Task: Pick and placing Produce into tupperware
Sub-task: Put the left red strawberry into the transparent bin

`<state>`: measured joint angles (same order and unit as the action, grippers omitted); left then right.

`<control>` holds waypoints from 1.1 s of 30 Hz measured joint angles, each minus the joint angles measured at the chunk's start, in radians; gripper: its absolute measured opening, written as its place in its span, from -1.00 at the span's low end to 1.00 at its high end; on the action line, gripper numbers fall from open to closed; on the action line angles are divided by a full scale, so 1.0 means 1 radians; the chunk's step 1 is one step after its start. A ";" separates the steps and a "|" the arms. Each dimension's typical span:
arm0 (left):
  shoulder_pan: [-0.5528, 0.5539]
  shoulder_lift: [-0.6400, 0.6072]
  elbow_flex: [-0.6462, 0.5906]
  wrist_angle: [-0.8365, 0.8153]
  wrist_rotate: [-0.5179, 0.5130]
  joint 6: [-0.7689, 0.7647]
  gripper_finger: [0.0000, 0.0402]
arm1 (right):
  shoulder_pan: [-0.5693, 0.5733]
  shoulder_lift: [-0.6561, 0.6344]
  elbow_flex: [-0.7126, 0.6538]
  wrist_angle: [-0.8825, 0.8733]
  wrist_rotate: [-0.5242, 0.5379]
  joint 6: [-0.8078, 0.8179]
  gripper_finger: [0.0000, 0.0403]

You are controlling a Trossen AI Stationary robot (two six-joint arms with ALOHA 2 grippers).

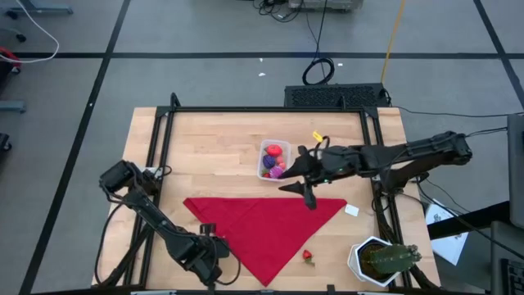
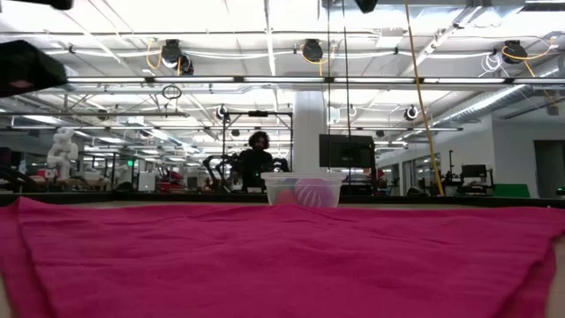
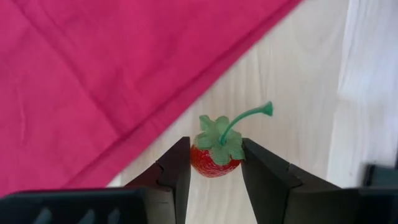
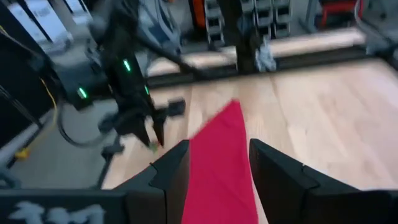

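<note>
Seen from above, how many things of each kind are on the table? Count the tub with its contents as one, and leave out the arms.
Red cloth: 1
Clear tub: 1
Loose strawberry: 1
Potted cactus: 1
Small white scrap: 1
Total: 5

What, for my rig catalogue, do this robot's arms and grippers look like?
The left arm and right arm are slim, black and jointed, with black cables. Green lights glow on the left arm. The left gripper and right gripper each have two dark wedge-shaped fingers.
</note>
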<state>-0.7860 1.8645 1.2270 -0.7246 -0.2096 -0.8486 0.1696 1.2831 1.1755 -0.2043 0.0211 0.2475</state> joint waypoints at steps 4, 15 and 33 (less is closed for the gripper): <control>0.034 -0.030 0.001 -0.025 0.000 0.039 -0.38 | 0.000 -0.055 0.000 0.045 0.000 -0.011 -0.22; 0.282 -0.185 0.002 -0.025 -0.081 0.375 -0.38 | 0.000 -0.137 0.001 0.057 0.000 -0.023 -0.22; 0.766 -0.154 0.147 0.167 -0.029 0.895 -0.38 | -0.085 -0.222 0.001 0.056 0.008 -0.106 -0.22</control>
<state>-0.0202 1.7103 1.3737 -0.5576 -0.2389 0.0463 0.0845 1.0607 1.1763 -0.1486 0.0288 0.1417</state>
